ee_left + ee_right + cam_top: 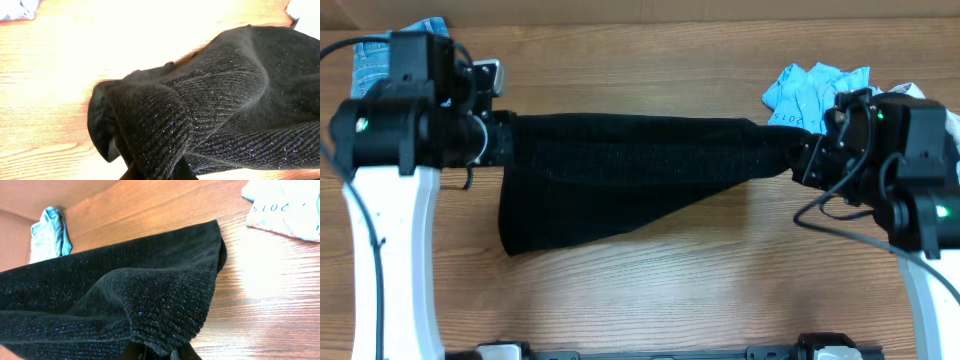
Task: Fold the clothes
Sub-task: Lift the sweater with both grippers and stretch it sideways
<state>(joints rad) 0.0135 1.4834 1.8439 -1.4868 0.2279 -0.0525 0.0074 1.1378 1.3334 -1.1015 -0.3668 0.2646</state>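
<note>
Black knit garment (630,175) is stretched from 9 to 3 o'clock. Ends are clamped by L gripper (507,141) & R gripper (791,158), resp.

The overhead camera looks straight down on the table (650,300) from far enough to take in the left arm (390,130), the right arm (910,170) and the whole garment (640,180) between them. Both wrist cameras sit very close to the garment. The left wrist view faces steeply down. The right wrist view slants across the table, past the printed cloth (285,210) to the denim (47,235). Overhead shows both.
</note>
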